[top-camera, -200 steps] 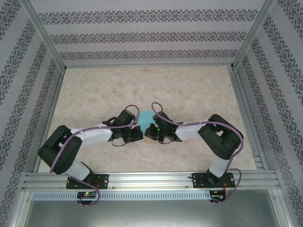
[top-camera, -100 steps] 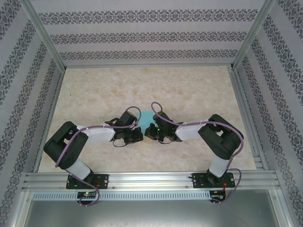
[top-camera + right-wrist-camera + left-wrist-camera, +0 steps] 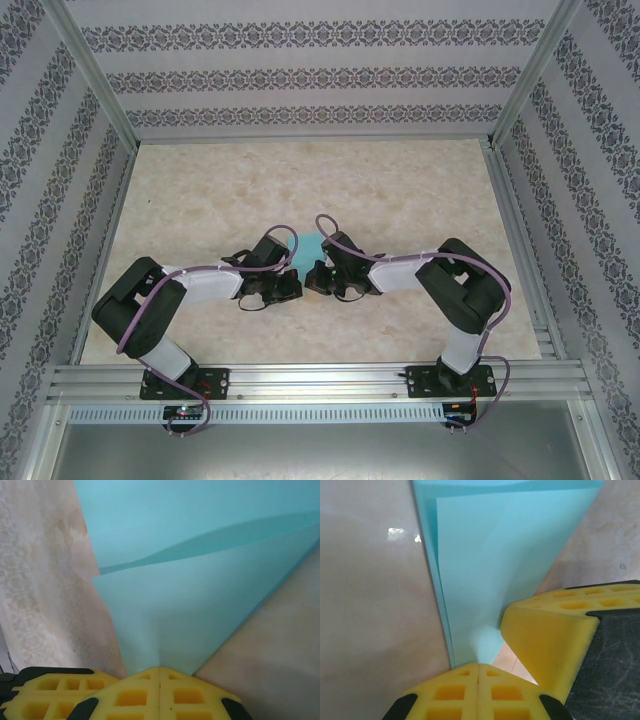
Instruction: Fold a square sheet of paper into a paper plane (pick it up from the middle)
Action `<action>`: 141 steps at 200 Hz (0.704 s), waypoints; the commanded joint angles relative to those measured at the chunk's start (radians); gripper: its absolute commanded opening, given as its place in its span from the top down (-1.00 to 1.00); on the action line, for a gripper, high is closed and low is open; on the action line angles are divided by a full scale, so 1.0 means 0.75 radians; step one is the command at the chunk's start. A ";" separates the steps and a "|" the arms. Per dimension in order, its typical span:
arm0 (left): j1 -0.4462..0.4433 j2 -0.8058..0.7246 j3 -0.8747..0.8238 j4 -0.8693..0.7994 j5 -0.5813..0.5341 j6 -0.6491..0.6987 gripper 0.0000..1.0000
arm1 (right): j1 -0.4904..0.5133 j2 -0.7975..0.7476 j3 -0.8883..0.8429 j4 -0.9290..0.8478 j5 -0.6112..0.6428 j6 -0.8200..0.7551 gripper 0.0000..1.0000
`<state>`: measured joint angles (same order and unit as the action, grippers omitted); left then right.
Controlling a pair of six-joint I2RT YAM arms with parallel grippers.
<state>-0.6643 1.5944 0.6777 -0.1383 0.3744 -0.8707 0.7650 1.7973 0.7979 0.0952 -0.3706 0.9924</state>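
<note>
The turquoise sheet of paper (image 3: pixel 307 246), folded into layers, lies on the table between my two grippers. In the left wrist view the folded paper (image 3: pixel 495 570) narrows to a tip that runs into my left gripper (image 3: pixel 478 666), whose yellow fingers are shut on it. Just to the right of that tip is a yellow finger (image 3: pixel 552 632) of the right gripper. The right wrist view has the paper (image 3: pixel 190 610) tapering to a crease at my right gripper (image 3: pixel 160 669), also shut on it. From above, the left gripper (image 3: pixel 288 287) and right gripper (image 3: pixel 316 281) almost touch.
The beige marbled table (image 3: pixel 400 190) is boxed in by patterned walls (image 3: pixel 300 70) and an aluminium frame. A rail (image 3: pixel 320 378) with both arm bases runs along the near edge. Open tabletop lies behind and beside the grippers.
My left arm's elbow has swung right and inward, and its gripper now covers more of the paper. My right gripper has edged slightly left. Both stay shut.
</note>
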 commanded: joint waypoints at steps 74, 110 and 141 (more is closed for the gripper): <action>-0.020 0.012 -0.113 -0.153 -0.091 0.001 1.00 | -0.271 0.109 0.097 -0.223 0.108 -0.214 1.00; -0.020 0.005 -0.116 -0.152 -0.090 0.001 1.00 | -0.343 0.088 0.163 -0.281 0.168 -0.274 1.00; -0.020 0.004 -0.118 -0.147 -0.086 0.001 1.00 | -0.357 0.060 0.213 -0.293 0.142 -0.318 1.00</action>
<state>-0.6689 1.5795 0.6441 -0.0891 0.3523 -0.8707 0.5148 1.8423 0.9325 -0.0853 -0.3649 0.8097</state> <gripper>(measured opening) 0.057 0.049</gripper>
